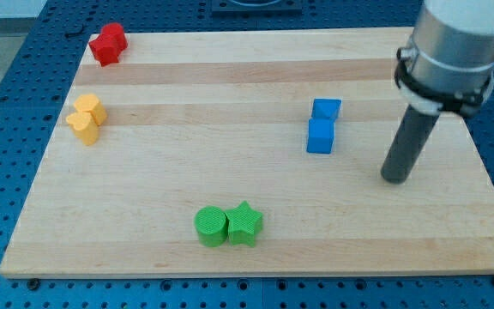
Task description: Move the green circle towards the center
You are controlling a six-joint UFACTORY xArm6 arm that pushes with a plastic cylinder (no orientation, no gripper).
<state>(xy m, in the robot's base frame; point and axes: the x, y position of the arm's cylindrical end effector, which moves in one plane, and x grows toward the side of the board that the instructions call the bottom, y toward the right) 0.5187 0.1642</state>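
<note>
The green circle (pixel 211 226) sits near the worktop's (pixel 230 77) bottom edge (touching the green star (pixel 245 223)). My tip (pixel 394 178) stands well apart, right of 2 blue blocks (pixel 322 125); no hand exists.

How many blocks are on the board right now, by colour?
Red: 2, blocks at the view's top left
Yellow: 2, blocks touching
Blue: 2, cubes touching
Green: 2, circle and star
Total: 8

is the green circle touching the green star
Touching. In the camera view the green circle and green star sit side by side with no wood showing between them. My tip is far off toward the view's right.
</note>
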